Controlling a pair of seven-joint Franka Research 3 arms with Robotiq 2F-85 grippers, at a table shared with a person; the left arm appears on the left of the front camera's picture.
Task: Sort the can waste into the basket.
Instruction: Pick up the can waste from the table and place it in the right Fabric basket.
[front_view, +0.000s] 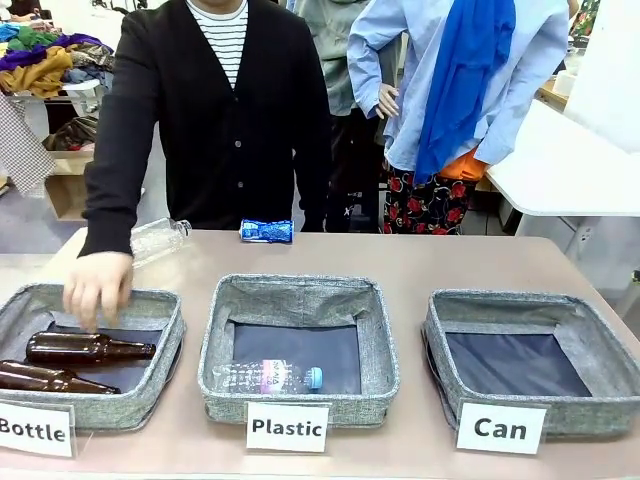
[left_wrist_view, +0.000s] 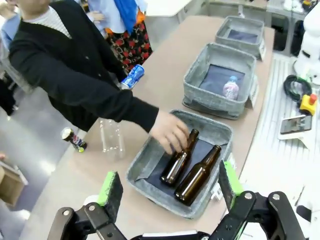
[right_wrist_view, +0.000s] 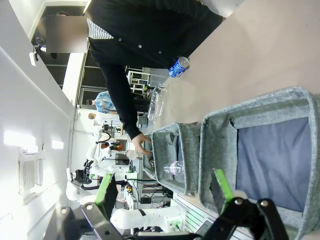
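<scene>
Front view: crushed blue can (front_view: 266, 231), white print.

Black left claw (left_wrist_view: 169, 186), green pads (left_wrist_view: 111, 187)

Bright, even overhead lighting is recorded in all views. Only soft, short shadows are cast on the table (front_view: 420, 265). The white wall (right_wrist_view: 20, 90) in the right wrist view is overexposed. Wide-angle bending is noted at both wrist views' edges; distant background is rendered soft.

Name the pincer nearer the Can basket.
Right. The right pincer hangs short of the Can basket; the left pincer is short of the Bottle basket, at the opposite end.
</scene>
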